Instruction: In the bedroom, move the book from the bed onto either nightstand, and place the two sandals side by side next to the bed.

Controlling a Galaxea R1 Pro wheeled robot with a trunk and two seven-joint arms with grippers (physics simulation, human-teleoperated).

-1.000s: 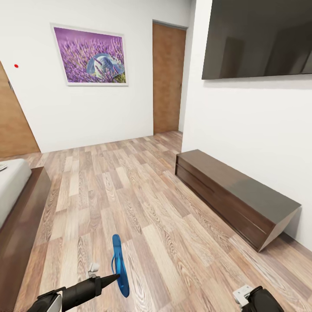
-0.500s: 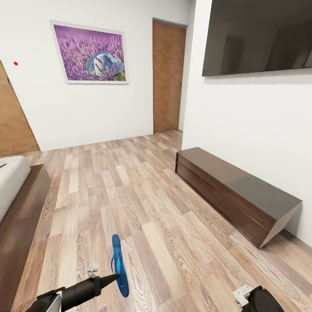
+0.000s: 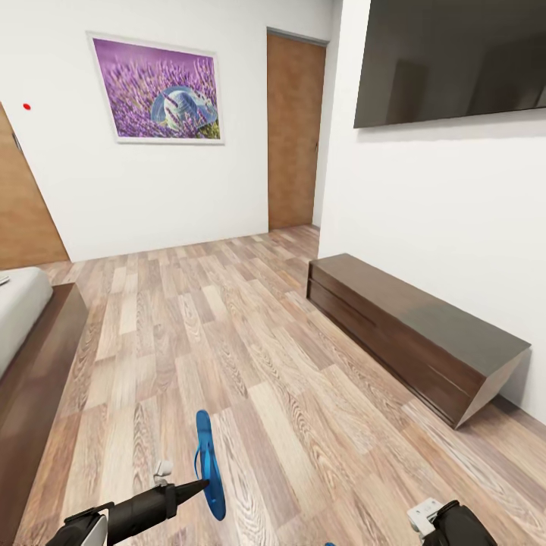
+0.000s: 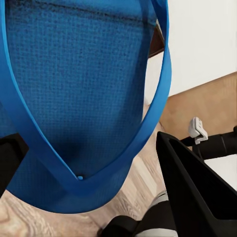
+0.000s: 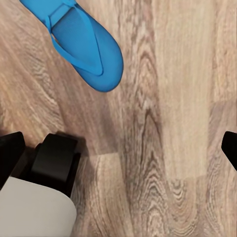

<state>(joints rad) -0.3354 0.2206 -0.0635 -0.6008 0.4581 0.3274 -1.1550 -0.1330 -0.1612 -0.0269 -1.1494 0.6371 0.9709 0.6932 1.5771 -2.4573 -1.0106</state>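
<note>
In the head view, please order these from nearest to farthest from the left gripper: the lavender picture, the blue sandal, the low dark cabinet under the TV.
1. Blue sandal, held on edge at the left gripper.
2. Low dark cabinet, along the right wall.
3. Lavender picture, on the far wall.

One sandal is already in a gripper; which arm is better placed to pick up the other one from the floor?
Probably the right. The left gripper is shut on one blue sandal, while the second sandal lies flat on the wood floor ahead of the right arm's open fingers.
</note>
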